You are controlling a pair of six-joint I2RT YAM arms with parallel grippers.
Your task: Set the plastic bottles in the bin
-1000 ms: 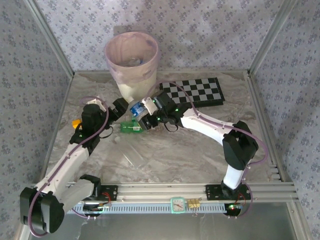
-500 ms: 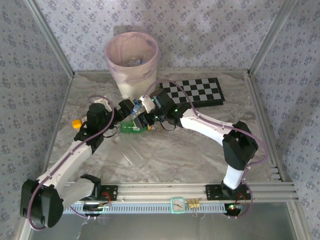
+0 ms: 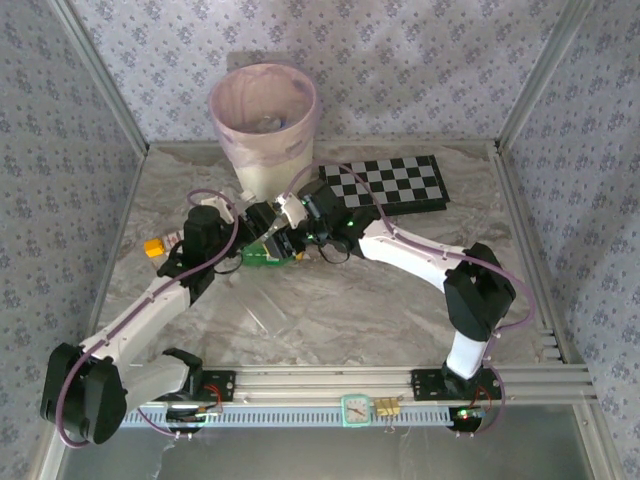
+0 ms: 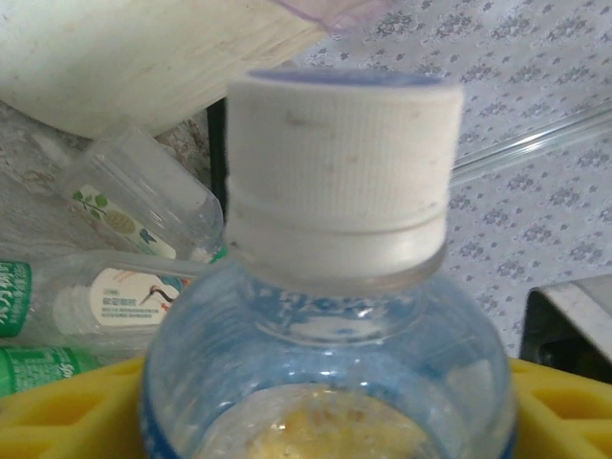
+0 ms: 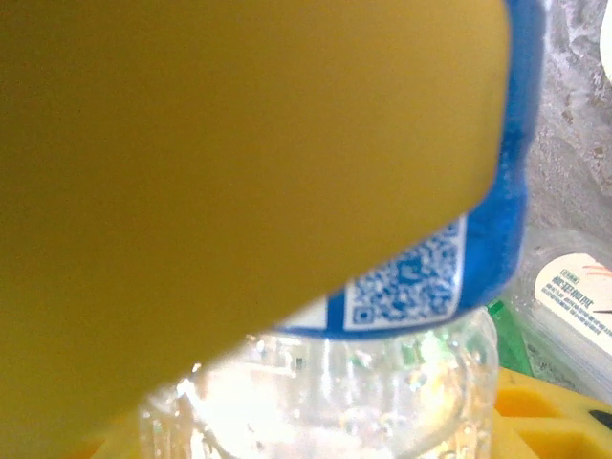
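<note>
**Blue-labelled bottle shared between both arms, just in front of the bin**

On the counter (image 3: 350, 300) the bin (image 3: 264, 170) stood at the far side, and both arms met just before its base. The right gripper (image 3: 287, 232) had its jaws clamped on the clear bottle (image 4: 330, 316), near the green bottles (image 3: 262, 258) lying on the counter. The left gripper (image 3: 261, 219) had that bottle between its jaws, but whether they pinched it could not be told. The left probably needed a firm seat below the white cap (image 4: 337, 182) before the right released, then a lift clear over the rim.
</note>
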